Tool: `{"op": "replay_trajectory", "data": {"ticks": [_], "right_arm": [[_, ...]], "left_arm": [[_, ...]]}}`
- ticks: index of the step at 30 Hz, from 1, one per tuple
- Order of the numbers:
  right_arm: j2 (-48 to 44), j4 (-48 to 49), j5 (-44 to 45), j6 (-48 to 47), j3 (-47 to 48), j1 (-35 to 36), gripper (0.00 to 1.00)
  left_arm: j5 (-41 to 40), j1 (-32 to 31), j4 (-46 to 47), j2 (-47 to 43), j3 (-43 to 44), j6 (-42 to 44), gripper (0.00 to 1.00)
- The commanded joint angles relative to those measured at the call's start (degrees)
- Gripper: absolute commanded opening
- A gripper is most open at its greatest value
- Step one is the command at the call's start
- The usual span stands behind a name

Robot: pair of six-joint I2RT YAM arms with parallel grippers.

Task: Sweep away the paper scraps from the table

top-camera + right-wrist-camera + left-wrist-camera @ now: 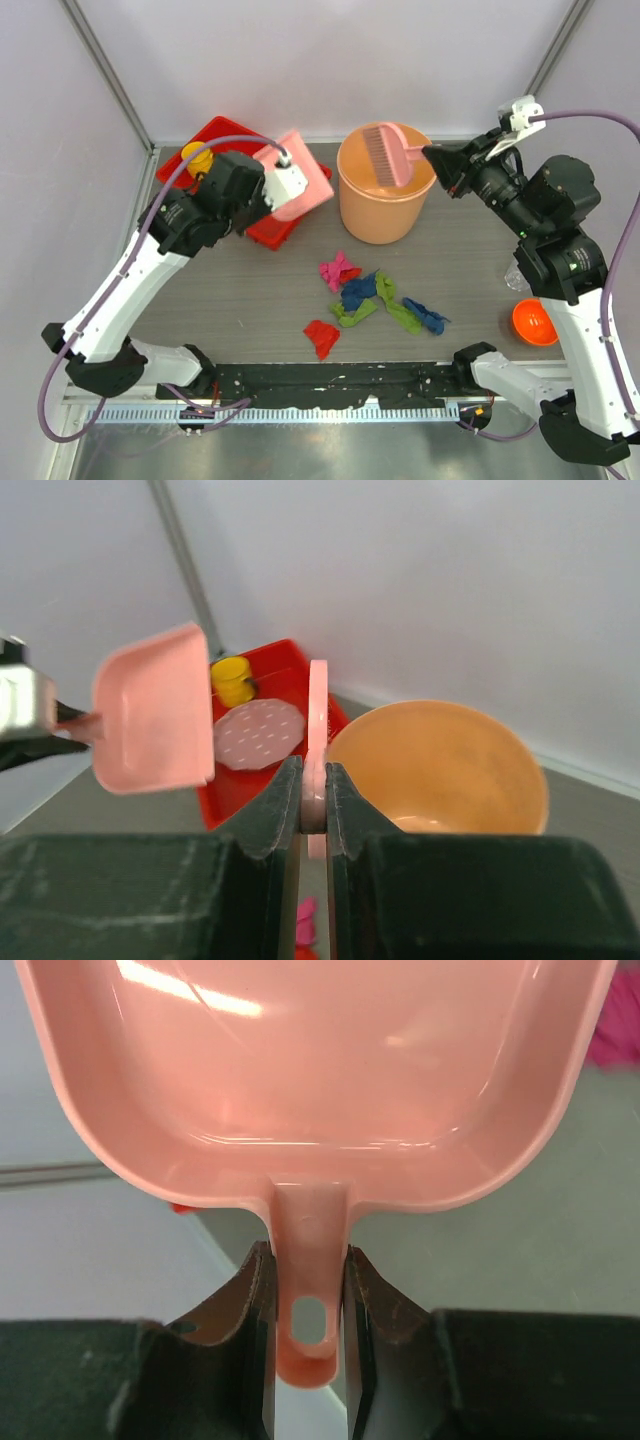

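Left pincer (308, 1295) of mine is clenched on the handle of the pink dustpan (320, 1070), held raised above the right edge of the red tray (215, 135) at far left. My right pincer (313, 785) grips the pink brush (385, 152) over the orange bucket (385, 215). Coloured paper scraps (375, 300) lie clustered on the worktop (250, 290), front centre, well apart from both pincers.

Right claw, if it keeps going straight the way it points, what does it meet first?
Probably the back wall, after its brush crosses the orange bucket's mouth; it might pass over the red tray.
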Motion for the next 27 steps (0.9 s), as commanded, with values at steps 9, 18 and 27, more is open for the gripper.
{"op": "replay_trajectory", "data": {"ticks": [9, 18, 27], "right_arm": [[0.74, -7.45, -13.78, 10.34, -8.09, 3.96, 0.01], [5.22, -10.18, 9.13, 11.22, -15.75, 15.02, 0.01], [15.14, -1.93, 13.73, 9.90, -17.95, 16.79, 0.01]], "left_arm": [[28.20, 1.97, -19.22, -7.07, -31.98, -0.64, 0.00], [28.47, 1.97, -12.19, -3.56, -43.79, -0.56, 0.00], [28.73, 2.15, -7.53, 8.55, -42.05, -1.87, 0.00]]}}
